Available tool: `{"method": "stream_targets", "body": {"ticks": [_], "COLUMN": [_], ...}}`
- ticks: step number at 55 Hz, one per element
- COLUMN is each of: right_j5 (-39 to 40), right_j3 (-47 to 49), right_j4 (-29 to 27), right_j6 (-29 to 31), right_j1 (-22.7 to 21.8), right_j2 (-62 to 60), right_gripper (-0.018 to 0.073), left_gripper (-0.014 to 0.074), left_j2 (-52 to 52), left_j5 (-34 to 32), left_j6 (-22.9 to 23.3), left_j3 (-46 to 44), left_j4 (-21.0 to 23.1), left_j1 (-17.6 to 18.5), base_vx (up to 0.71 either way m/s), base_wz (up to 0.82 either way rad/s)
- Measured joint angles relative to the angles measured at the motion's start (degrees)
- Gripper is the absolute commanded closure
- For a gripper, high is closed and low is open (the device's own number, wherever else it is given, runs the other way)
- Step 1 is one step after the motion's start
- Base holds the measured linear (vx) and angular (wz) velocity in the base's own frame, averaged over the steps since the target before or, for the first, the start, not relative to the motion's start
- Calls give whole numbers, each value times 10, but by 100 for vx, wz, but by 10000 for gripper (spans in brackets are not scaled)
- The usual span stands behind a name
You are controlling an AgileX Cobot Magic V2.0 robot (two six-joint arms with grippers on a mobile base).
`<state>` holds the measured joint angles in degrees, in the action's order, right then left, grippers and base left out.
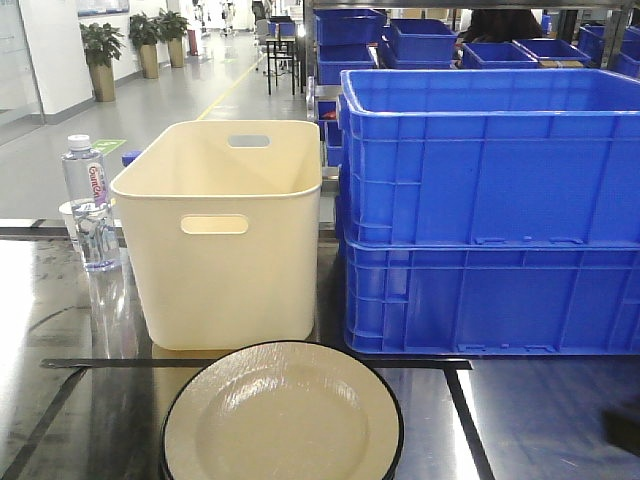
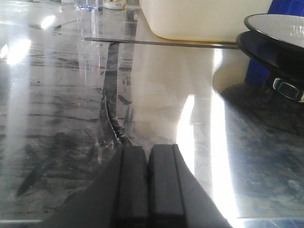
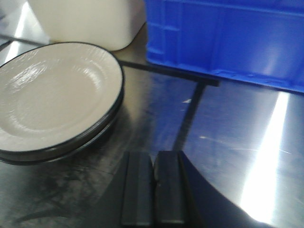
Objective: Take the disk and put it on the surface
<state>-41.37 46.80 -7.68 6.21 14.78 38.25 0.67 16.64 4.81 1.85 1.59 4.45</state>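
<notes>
**Disk raised above the desk, both grippers clenched and empty**

Disk (image 1: 282, 415) sits raised above the desk (image 1: 540, 420), in front of the cream tub (image 1: 225, 230) and left of the stacked blue crates (image 1: 490, 210). From my right wrist view a second dark rim shows under it, so it looks like two disks stacked, though I cannot be sure. My right gripper (image 3: 154, 187) is moving well off to its right, jaws pressed together on nothing. My left gripper (image 2: 148, 185) is likewise closed and bare, over open desk, with the disk off to its right.

This scene fits two stages: me about to take the disk from the stack, or the disk lying on the surface with my hold let go. I judge no further. Any grasp would call for jaws parted and a bite on the thin black rim, since the disk is shallow.

Writing: the water bottle (image 1: 88, 200) carries a red-lettered label, too small to read surely. Nothing else legible.
</notes>
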Motion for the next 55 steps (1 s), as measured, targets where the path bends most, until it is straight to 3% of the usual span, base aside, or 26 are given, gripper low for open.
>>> {"method": "stream_targets", "body": {"ticks": [7,18,32,55], "right_j5": [69,203,310,334], "right_j3": [-111,-293,-469,-485], "right_j4": [56,102,127,127], "right_j6": [-43,-57,-57,-57], "right_j1": [-40,-125,-133,-133], "right_j2": [-130,-297,-387,-387], "right_gripper": [568,568,568,568], "left_gripper": [601,601,601,601], "left_j2": [0,0,0,0], "left_j5": [0,0,0,1], "left_j6": [0,0,0,0], "left_j3": [0,0,0,0], "left_j4": [0,0,0,0], "left_j1": [0,0,0,0], "base_vx": [0,0,0,0], "base_wz": [0,0,0,0]}}
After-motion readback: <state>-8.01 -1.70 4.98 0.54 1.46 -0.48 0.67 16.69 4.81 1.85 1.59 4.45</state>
